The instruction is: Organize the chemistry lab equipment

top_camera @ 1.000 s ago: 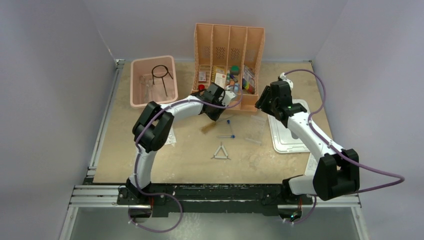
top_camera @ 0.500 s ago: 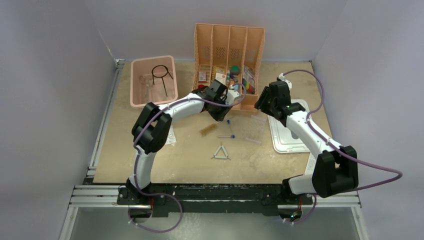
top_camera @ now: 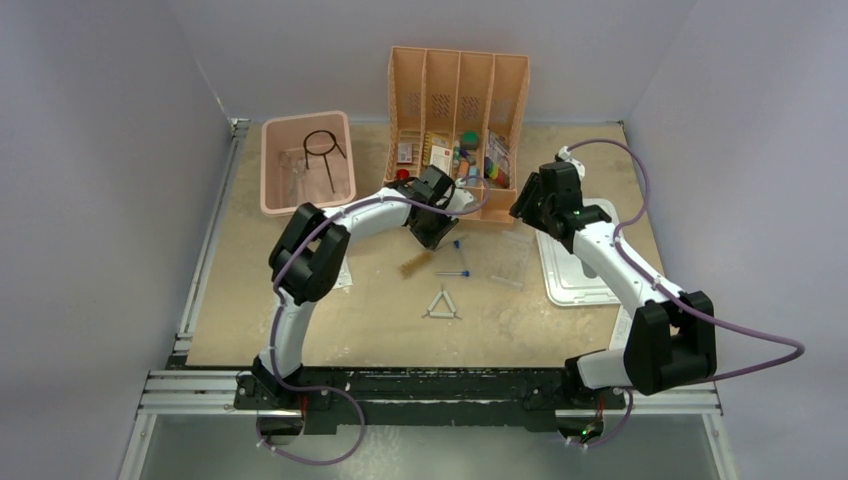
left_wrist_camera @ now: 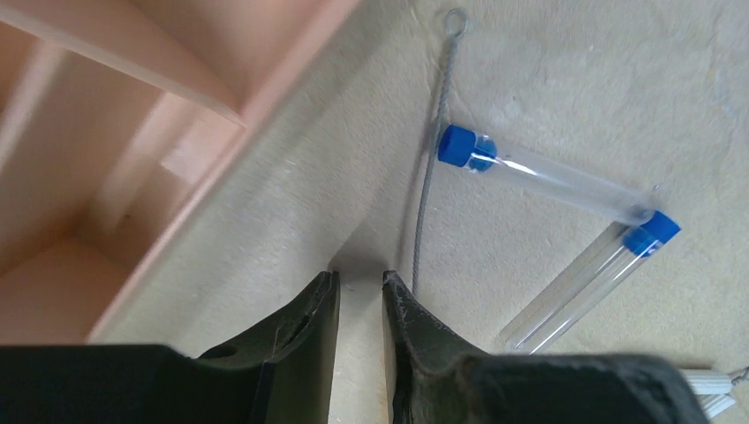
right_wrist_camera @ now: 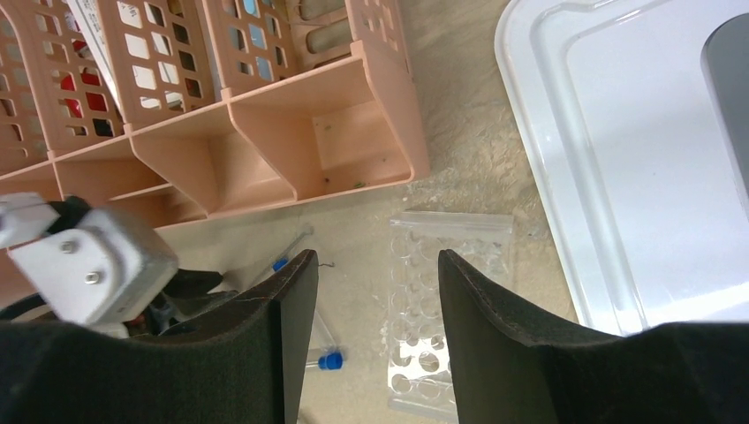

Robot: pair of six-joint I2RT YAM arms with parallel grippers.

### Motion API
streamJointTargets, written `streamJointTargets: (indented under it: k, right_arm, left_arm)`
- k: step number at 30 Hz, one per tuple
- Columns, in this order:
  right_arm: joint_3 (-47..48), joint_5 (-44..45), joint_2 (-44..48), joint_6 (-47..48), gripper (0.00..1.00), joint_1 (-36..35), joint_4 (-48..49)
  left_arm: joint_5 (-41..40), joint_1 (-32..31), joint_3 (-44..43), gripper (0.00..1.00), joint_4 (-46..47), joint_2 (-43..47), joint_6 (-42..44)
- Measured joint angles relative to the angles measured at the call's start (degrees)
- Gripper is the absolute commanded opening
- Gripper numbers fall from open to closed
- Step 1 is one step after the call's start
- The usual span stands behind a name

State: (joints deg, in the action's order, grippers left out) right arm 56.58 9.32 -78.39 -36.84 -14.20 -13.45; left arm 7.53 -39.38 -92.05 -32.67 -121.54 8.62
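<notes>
Left end effector [left_wrist_camera: 360,281]: matte black fingers narrowly apart with nothing between them. Its tips were low over the beige speckled worktop [left_wrist_camera: 574,62], just beside the front lip of the peach-orange plastic divider organizer [left_wrist_camera: 132,132]. Right next to the tips ran a thin twisted grey wire [left_wrist_camera: 435,159] with a small loop at its far end; couldn't tell whether a finger touched it. Two thin clear tubes with blue caps [left_wrist_camera: 552,184] lay flat beyond the wire, glossy and round-bottomed. The second tube's cap sat just beside the first tube's closed end, making a V. Right end effector [right_wrist_camera: 373,265]: fingers wide apart and empty, hanging above the clear plastic tube rack [right_wrist_camera: 442,327]. The rack was a flat piece with rows of round holes, lying in what looked like a clear zip packet [right_wrist_camera: 450,225]. It sat between the organizer's front edge and the white moulded plastic lid [right_wrist_camera: 636,177], which had rounded corners and a raised rim. From the top view, the white triangle [top_camera: 442,305] of thin rods lay flat on the worktop, on the near side of the tubes and apart from them. The black wire ring tripod [top_camera: 325,147] sat in the pink rectangular bin [top_camera: 270,170] at far left.
</notes>
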Motion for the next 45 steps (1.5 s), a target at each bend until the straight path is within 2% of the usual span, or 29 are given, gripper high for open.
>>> streamJointTargets:
  k: [8, 15, 19, 25, 28, 33, 39, 45]
  right_arm:
    - [0.0, 0.0, -0.4, 0.0, 0.55, 0.1, 0.0]
    - [0.0, 0.0, -0.9, 0.3, 0.55, 0.1, 0.0]
    - [0.0, 0.0, -0.9, 0.4, 0.55, 0.1, 0.0]
    - [0.0, 0.2, -0.9, 0.4, 0.55, 0.3, 0.0]
    - [0.0, 0.3, -0.8, 0.4, 0.56, 0.4, 0.0]
    - [-0.1, 0.7, -0.2, 0.4, 0.56, 0.4, 0.0]
    - [-0.5, 0.7, 0.6, 0.5, 0.56, 0.4, 0.0]
    - [-0.9, 1.3, 0.9, 1.0, 0.57, 0.4, -0.1]
  left_arm:
    - [1.5, 0.0, -0.4, 0.22, -1.7, -1.0, 0.1]
    - [-0.6, 0.0, -0.8, 0.22, -1.8, -1.0, -1.3]
    - [-1.8, 0.0, -1.0, 0.23, -0.6, -0.2, -5.7]
    - [-2.8, -0.5, 7.0, 0.25, 5.6, 8.1, -14.1]
    - [-3.3, -1.0, 8.3, 0.25, 7.0, 9.6, -16.5]
    - [-3.5, -2.2, 8.4, 0.25, 6.9, 8.6, -17.7]
    - [-8.0, -3.6, 8.4, 0.26, 5.5, 5.7, -18.0]
    - [-11.1, -3.8, 6.9, 0.20, 3.0, 3.4, -16.3]
